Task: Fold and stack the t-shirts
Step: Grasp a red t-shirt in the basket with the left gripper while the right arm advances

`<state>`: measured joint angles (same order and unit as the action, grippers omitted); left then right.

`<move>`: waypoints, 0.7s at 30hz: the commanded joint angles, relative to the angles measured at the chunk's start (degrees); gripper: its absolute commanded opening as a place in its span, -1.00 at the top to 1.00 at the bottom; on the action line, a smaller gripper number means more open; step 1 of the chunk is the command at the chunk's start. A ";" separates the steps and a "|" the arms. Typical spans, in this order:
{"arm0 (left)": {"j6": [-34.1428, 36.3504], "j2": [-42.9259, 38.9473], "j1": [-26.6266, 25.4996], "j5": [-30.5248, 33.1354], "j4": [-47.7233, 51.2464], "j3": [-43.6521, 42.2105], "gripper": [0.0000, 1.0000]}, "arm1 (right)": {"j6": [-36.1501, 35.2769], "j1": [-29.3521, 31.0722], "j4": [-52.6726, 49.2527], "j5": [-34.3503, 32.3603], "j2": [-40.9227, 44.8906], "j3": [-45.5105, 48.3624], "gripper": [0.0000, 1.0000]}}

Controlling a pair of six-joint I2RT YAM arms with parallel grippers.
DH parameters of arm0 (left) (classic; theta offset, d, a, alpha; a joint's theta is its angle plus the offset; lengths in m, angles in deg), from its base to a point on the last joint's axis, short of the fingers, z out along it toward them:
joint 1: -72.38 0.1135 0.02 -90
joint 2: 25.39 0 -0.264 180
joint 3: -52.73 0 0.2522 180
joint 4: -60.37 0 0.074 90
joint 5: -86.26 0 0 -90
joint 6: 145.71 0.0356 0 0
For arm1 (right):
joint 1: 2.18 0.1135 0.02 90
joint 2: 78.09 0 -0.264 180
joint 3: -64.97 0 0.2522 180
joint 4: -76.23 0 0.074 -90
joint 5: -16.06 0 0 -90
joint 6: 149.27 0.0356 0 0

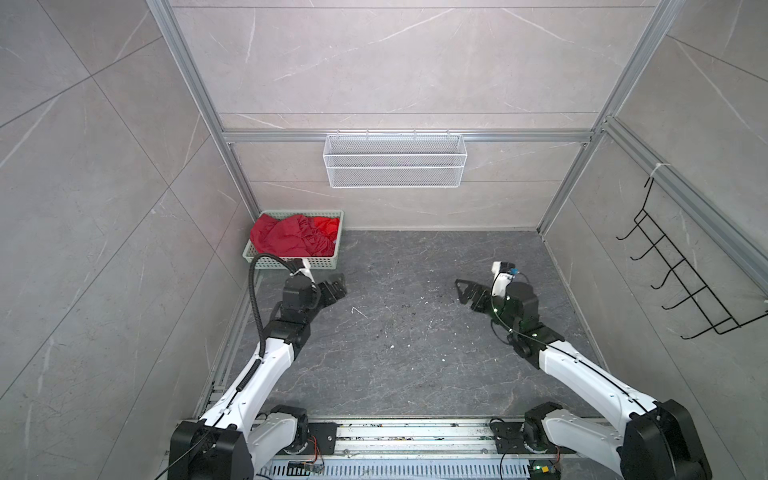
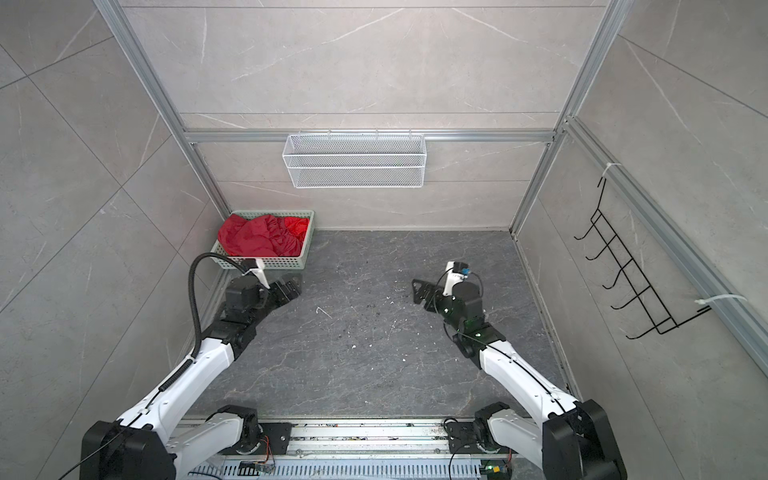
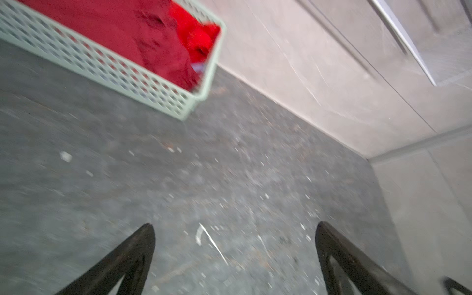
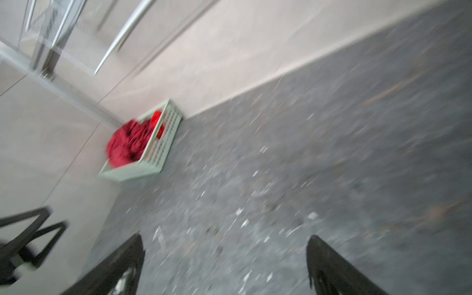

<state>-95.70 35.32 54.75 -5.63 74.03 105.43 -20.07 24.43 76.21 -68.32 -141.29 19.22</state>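
Rail [image 1: 415,434] of bare aluminium ran along the near edge, with both arm bases mounted on it. Beyond it stretched the dark grey, speckled table [image 1: 395,365], nothing lying on its middle. Both arms reached forward over it. The left gripper [image 1: 334,286] hung well above the table at the left, its jaws spread wide and holding nothing; its wrist view showed the two black fingers [image 3: 143,245] well apart over bare surface. The right gripper [image 1: 463,291] stood at the right, pointing toward the middle, likewise spread and empty, well apart from the left one.

Just beyond the left gripper sat a pale green perforated basket [image 1: 328,261] in the far left corner. The t-shirts [image 1: 291,239] lay crumpled inside, dark crimson cloth heaped above the rim, brighter red showing at the right end. Farther back, a white wire shelf [image 1: 395,166] hung on the rear wall, and a black hook rack [image 1: 681,286] hung on the right wall.
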 commanded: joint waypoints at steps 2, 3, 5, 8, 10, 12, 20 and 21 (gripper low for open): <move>-14.47 -1.69 -11.51 1.89 2.59 -0.22 -1.00 | 13.23 11.96 -3.08 -4.26 1.92 1.60 -0.99; -15.26 -1.89 -13.73 3.26 2.73 -0.10 -1.00 | 14.16 14.25 -3.24 -5.69 2.06 1.57 -0.99; -17.70 -2.23 -16.93 4.35 2.50 -0.07 -1.00 | 16.54 18.81 -4.71 -9.02 2.05 1.26 -0.99; -16.95 -3.05 -19.18 4.51 1.96 0.00 -1.00 | 17.64 22.35 -9.02 -14.11 2.62 0.08 -0.99; -16.82 -3.91 -19.77 4.62 0.74 -0.66 -1.00 | 16.42 22.93 -4.55 -14.92 4.56 1.48 -0.99; -20.13 -3.74 -19.70 5.68 1.40 -1.56 -1.00 | 18.14 22.88 -3.31 -16.67 4.95 1.79 -0.99; -9.92 1.88 -14.42 12.71 18.54 9.98 -0.99 | 24.41 22.87 -20.50 -22.54 2.07 -4.93 -0.99; -6.23 3.98 -13.02 15.11 22.18 13.26 -0.99 | 23.22 22.86 -19.37 -23.00 1.96 -4.93 -0.99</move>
<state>-110.82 36.19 39.08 2.20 87.10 110.09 2.29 47.09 60.27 -87.46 -138.75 15.66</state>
